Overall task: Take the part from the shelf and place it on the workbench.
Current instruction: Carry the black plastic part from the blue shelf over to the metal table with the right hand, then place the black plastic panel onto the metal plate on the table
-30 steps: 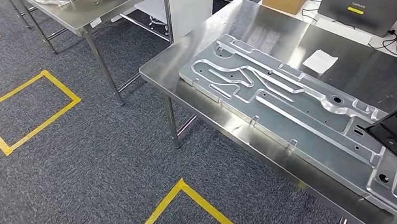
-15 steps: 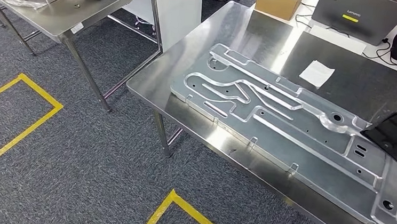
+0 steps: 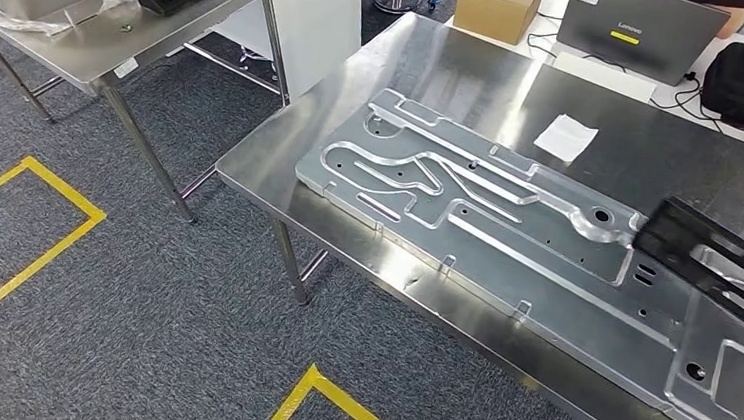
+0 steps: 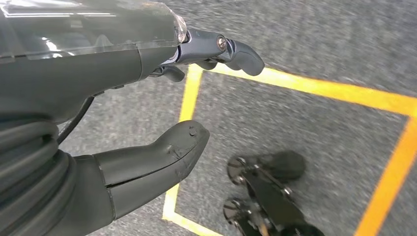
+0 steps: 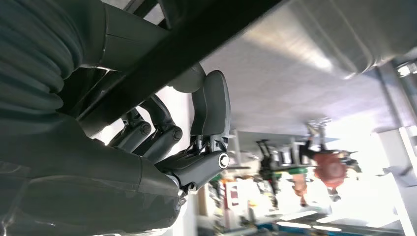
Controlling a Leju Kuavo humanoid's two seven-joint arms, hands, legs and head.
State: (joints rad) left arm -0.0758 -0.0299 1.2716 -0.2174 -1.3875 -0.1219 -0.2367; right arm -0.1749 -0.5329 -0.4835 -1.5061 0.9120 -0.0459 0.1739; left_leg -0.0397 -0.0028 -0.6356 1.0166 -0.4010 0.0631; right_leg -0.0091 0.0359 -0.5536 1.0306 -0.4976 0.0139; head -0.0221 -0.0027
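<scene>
Part [image 3: 720, 265]: a flat black frame entering the head view from the right, carried tilted over the right end of the table [image 3: 479, 73], above the large grey plate [image 3: 535, 248] lying there. The right robot hand [image 5: 182, 142] grips it, fingers curled round a dark bar of the frame; holding it by an edge lets the rest reach out over the table for setting down. The left robot hand [image 4: 162, 113] hangs over the carpet [image 3: 140, 302] and its yellow floor tape [image 4: 295, 88], thumb and fingers apart, holding nothing. Against the pictures half a second and one second back, the whole head view has shifted, so the camera has moved; within that shift, the part reaches further in over the plate than it did. Judged stage: carry nearly complete, release still to come.
</scene>
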